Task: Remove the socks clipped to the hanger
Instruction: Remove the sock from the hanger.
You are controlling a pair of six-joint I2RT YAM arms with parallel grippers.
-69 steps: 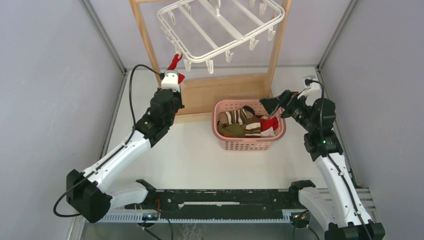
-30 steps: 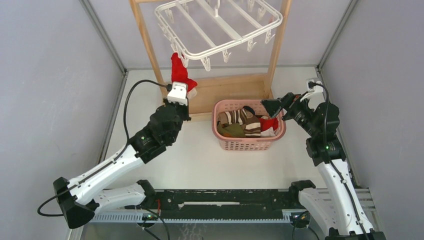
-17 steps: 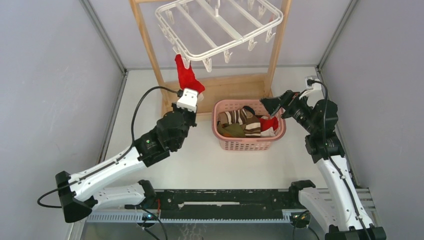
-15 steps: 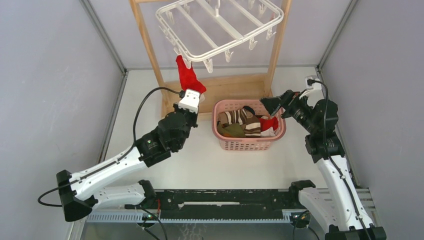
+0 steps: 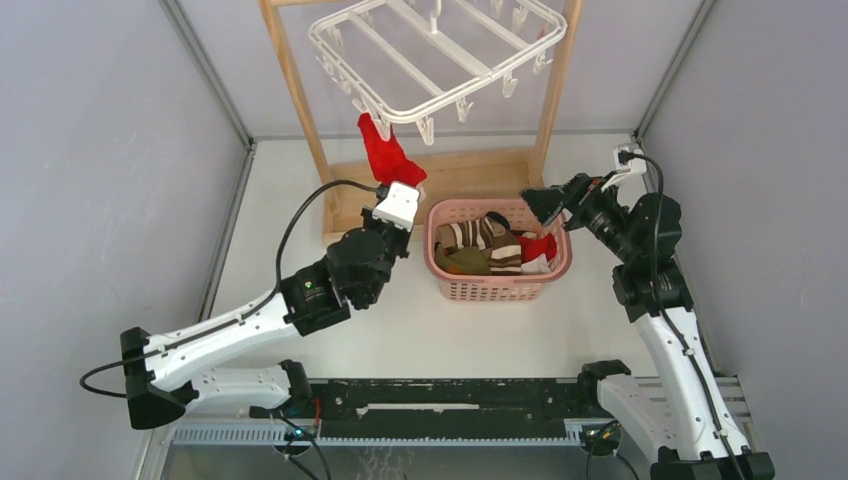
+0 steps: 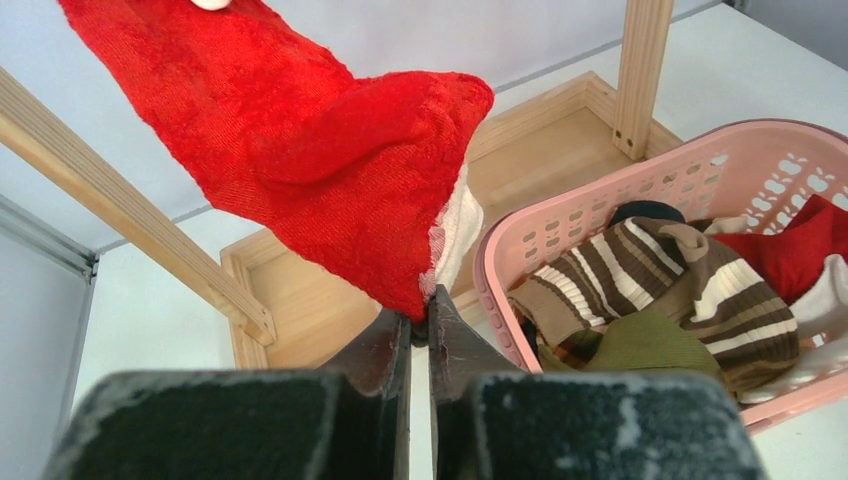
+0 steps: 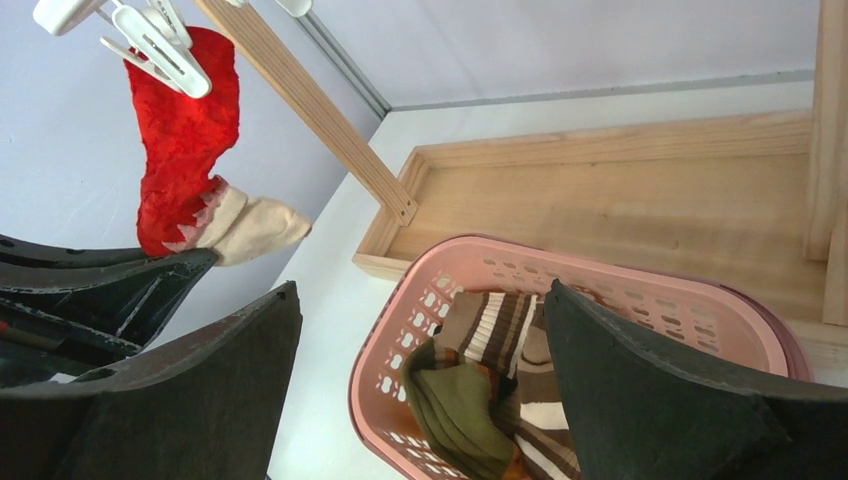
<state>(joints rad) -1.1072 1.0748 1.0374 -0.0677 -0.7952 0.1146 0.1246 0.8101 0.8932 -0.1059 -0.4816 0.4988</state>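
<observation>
White tabletop (image 5: 400,330) and grey walls (image 5: 100,150) surround a wooden frame (image 5: 290,80) from which the white plastic hanger (image 5: 440,50) hangs tilted, small clips (image 5: 428,130) dangling from its rim. We see one knitted red sock (image 5: 385,155) with a cream toe (image 7: 250,225) clipped at the hanger's near left corner. It runs down to the left gripper (image 6: 420,325), whose fingers are pressed together on its lower edge. That arm reaches high and long toward the far side. Our right gripper (image 7: 420,300), spread wide and holding nothing, hovers at the right end of a pink lattice basket (image 5: 490,290) of striped socks (image 5: 480,235).

The sock (image 5: 388,157) is red with a cream toe, the hanger (image 5: 480,77) white. The basket (image 5: 495,288) is pink; its socks (image 5: 470,236) are brown-and-cream striped, olive and red.
</observation>
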